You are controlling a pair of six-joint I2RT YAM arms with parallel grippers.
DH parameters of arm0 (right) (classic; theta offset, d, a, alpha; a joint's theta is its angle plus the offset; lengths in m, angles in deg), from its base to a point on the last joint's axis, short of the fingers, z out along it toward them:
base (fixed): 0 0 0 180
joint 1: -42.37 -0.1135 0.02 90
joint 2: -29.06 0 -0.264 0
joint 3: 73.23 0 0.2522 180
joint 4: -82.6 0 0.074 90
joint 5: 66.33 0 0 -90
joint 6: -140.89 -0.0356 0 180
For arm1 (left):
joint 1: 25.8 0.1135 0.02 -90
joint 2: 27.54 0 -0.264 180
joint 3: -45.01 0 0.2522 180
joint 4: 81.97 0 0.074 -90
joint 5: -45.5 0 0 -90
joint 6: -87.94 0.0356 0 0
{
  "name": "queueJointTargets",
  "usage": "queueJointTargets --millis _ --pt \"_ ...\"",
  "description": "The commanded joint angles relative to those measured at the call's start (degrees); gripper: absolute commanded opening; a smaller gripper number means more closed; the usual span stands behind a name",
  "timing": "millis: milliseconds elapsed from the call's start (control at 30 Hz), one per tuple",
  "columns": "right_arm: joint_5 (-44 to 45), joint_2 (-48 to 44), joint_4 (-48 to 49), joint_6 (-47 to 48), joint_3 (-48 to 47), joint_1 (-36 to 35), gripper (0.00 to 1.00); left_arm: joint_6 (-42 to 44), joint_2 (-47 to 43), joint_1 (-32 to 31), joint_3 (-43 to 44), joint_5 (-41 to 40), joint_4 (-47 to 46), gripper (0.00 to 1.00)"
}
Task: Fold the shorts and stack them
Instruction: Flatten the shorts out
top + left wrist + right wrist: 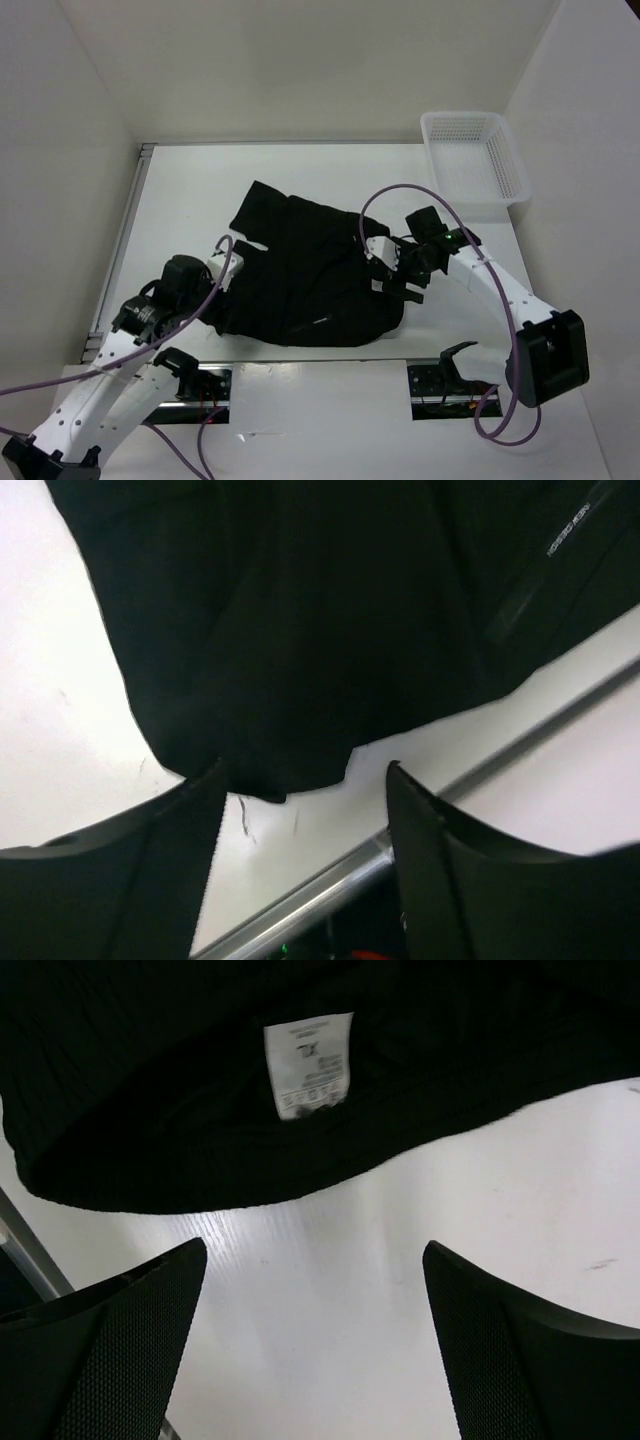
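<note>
- Top view: the shorts (305, 285) lie rumpled and unfolded in the middle of the table (200, 185), one leg reaching toward the upper left of the frame; the white basket (475, 150) sits well apart at the upper right.
- The left gripper (233, 263) is raised over the left edge of the cloth; its wrist view shows the fingers spread and holding nothing, a dark hem just at their tips, white table showing below it; a small pale logo (570, 525) sits at the upper right of that frame.
- The right gripper (390, 272) is at the opposite edge, right of centre; its jaws are wide apart and empty too; the waistband with its white label (310, 1065) runs across the top of that frame, just beyond the fingertips, apart from them.
- My read: this is the opening of the fold — both arms lined up on opposite edges, no crease made yet, stacking a long way off.
- The next move calls for each gripper to ease forward and down until one finger slips under its edge, then close on cloth alone; soft thin fabric flat on a table is easy to miss or to catch one layer of — so both pinches want to be secure before any lift, and the two arms should rise together.
</note>
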Motion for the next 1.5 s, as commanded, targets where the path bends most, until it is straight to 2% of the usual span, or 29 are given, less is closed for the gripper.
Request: queueJointTargets --millis 0,67,100,133,200,233,333,467,600,733,867,967,1000,1033,1200,1233,1300,1467 --pt "-1.9 -4.2 -3.2 3.3 -3.8 0.2 0.93 -0.2 0.8 -0.7 0.7 0.9 3.7 0.76" --pt "-1.9 -4.8 -0.6 0.0 -5.8 0.2 0.93 -0.2 4.0 -0.7 2.1 -1.9 -2.2 0.78" --pt "-1.9 -4.8 1.3 -2.6 -6.5 0.2 0.90 -0.2 8.4 -0.7 3.1 -3.2 -4.3 0.78" --pt "-2.7 -4.1 3.4 -5.6 -7.8 0.2 0.83 -0.2 11.1 -0.7 5.7 -6.1 -6.5 0.78" --pt "-3.9 -2.7 8.2 -12.5 -8.9 0.2 0.77 -0.2 19.0 1.9 8.0 -7.3 -12.3 0.78" --pt "-4.6 -2.7 9.6 -16.7 -8.9 0.2 0.67 -0.2 21.2 5.3 9.5 -8.3 -16.1 0.78" --pt "-5.1 -0.1 12.8 -19.9 -8.9 0.2 0.51 -0.2 28.2 11.0 11.6 -11.3 -23.1 0.78" --pt "-1.0 0.5 11.8 -14.3 -3.4 -1.7 0.50 -0.2 41.3 14.3 16.9 -8.9 -24.7 0.74" --pt "-0.5 1.1 10.4 -10.9 0.6 -3.8 0.58 -0.2 46.8 12.5 15.7 -7.5 -24.7 0.73" --pt "-1.0 2.9 12.9 -10.9 1.9 -4.4 0.58 -0.2 50.6 11.8 14.2 -5.0 -25.3 0.74" --pt "-2.2 4.5 11.1 -9.5 3.1 -6.0 0.58 -0.2 54.7 11.8 14.7 -4.4 -27.0 0.75" --pt "-5.6 5.6 7.9 -7.7 1.9 -8.8 0.58 -0.2 55.9 11.8 14.2 -3.2 -27.6 0.60" --pt "-5.6 5.6 7.9 -7.2 1.9 -10.8 0.58 -0.2 55.9 11.8 14.2 -3.2 -27.6 0.46" --pt "-5.6 5.6 7.9 -7.2 1.9 -11.7 0.58 -0.2 56.7 11.8 13.7 -3.2 -28.5 0.37" --pt "-5.6 8.4 9.6 -7.2 4.8 -14.2 0.59 -0.2 57.2 11.8 13.1 -3.9 -30.4 0.03" --pt "-6.2 8.4 10.3 -7.2 4.8 -14.8 0.59 -0.2 57.2 11.8 13.6 -4.6 -30.4 0.00" --pt "-7.1 9.1 10.3 -7.2 5.3 -14.8 0.59 -0.2 57.2 11.8 14.9 -5.2 -29.8 0.00" --pt "-6.6 9.1 12.5 -7.2 6.8 -17.4 0.59 -0.2 55.8 15.8 26.3 -7.0 -24.7 0.00"
